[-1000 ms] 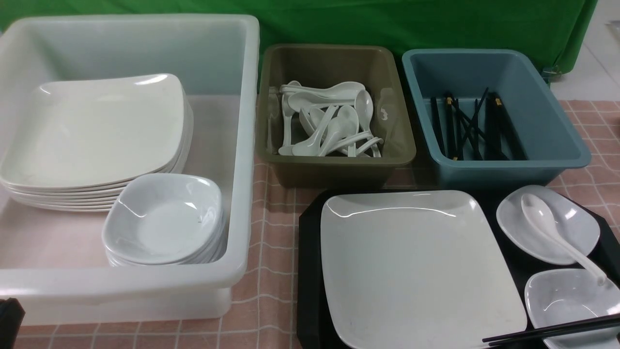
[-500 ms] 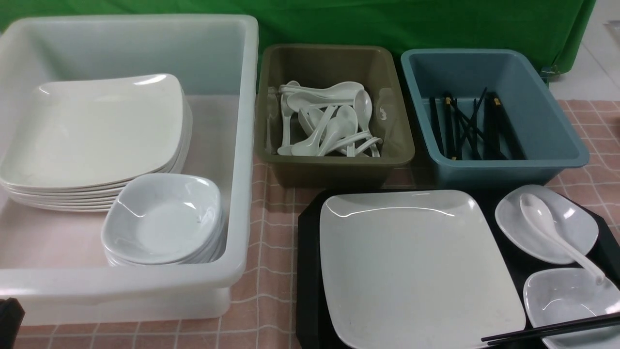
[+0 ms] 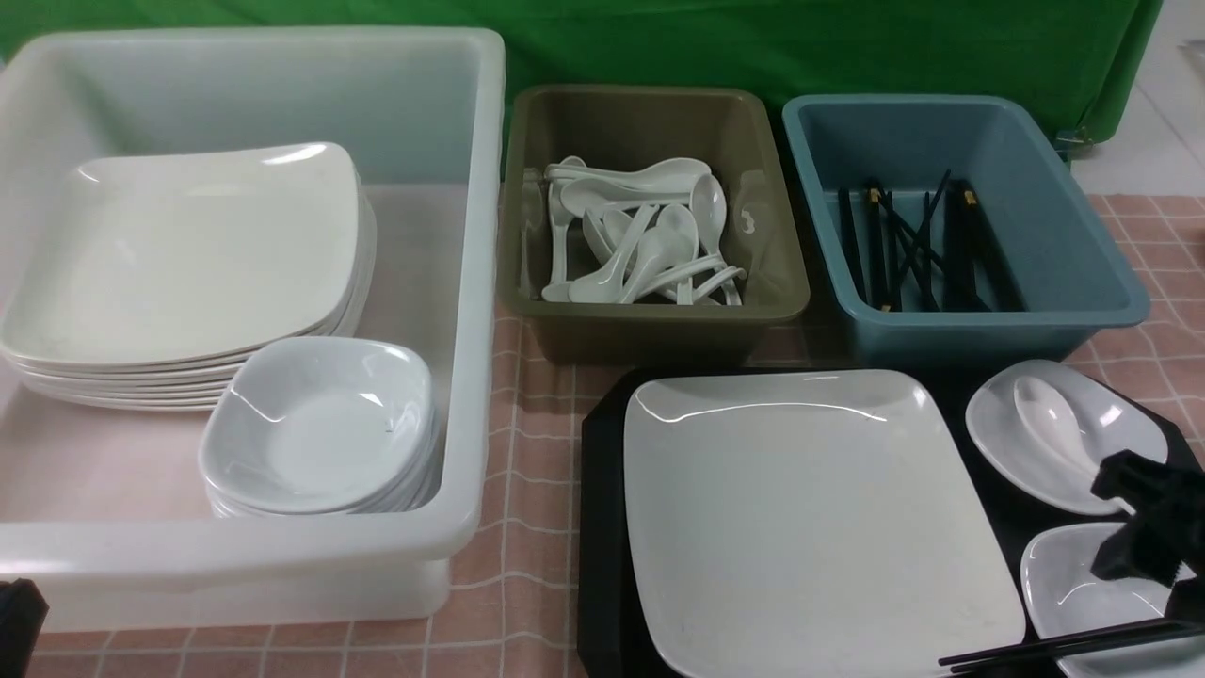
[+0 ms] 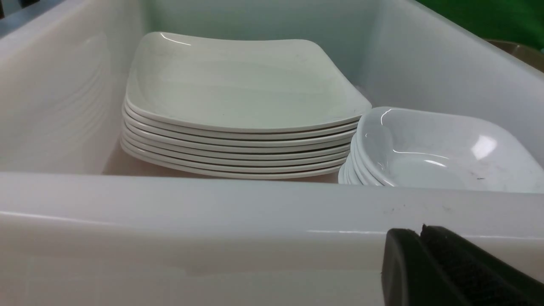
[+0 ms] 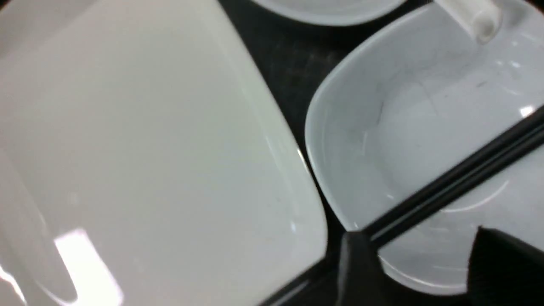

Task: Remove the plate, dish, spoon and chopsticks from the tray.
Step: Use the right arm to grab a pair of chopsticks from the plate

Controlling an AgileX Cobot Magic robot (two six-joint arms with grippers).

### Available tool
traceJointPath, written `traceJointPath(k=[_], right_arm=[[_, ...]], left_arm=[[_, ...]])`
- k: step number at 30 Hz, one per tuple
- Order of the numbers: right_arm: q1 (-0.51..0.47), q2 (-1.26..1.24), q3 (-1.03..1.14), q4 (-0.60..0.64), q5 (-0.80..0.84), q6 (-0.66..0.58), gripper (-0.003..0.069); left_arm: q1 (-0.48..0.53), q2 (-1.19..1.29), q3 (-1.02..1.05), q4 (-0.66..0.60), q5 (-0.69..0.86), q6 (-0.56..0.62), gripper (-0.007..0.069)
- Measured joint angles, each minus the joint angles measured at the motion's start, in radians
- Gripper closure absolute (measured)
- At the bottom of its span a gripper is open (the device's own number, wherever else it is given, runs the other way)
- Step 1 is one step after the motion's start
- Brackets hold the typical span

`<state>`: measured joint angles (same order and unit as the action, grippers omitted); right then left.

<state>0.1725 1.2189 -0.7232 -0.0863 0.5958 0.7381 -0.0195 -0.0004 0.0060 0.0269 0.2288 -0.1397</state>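
Observation:
The large white plate [image 3: 819,518] lies on the black tray [image 3: 598,527]. At its right are two small white dishes. The far dish [image 3: 1120,424] holds the white spoon [image 3: 1045,424]. Across the near dish [image 3: 1064,584] lie the black chopsticks [image 3: 1064,645]. My right gripper [image 3: 1125,513] hangs open over the near dish and hides the spoon's handle. In the right wrist view its fingers [image 5: 361,272] straddle the chopsticks [image 5: 459,178] above that dish [image 5: 425,127], beside the plate [image 5: 148,148]. My left gripper [image 4: 420,231] is shut and empty, outside the white tub's near wall [image 4: 212,204].
The white tub [image 3: 471,282] at the left holds a stack of plates [image 3: 188,254] and a stack of small dishes [image 3: 320,424]. Behind the tray stand an olive tub [image 3: 650,320] of spoons and a blue tub [image 3: 1111,282] of chopsticks.
My right gripper has come into the front view from the right, over the near dish and the spoon's handle. The tableware has not moved.

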Motion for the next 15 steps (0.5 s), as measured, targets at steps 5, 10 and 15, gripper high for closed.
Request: traceJointPath(k=[5, 10, 15], right_arm=[[-0.062, 0.161, -0.006, -0.003, -0.026, 0.211, 0.0128], [-0.099, 0.218, -0.006, -0.005, -0.038, 0.297, 0.0145], [-0.099, 0.228, -0.006, -0.005, -0.095, 0.339, 0.0169]], left_arm=[[0.0, 0.0, 0.0, 0.0, 0.0, 0.0, 0.0603], [0.0, 0.0, 0.0, 0.0, 0.0, 0.0, 0.0603], [0.0, 0.0, 0.0, 0.0, 0.0, -0.001, 0.0603]])
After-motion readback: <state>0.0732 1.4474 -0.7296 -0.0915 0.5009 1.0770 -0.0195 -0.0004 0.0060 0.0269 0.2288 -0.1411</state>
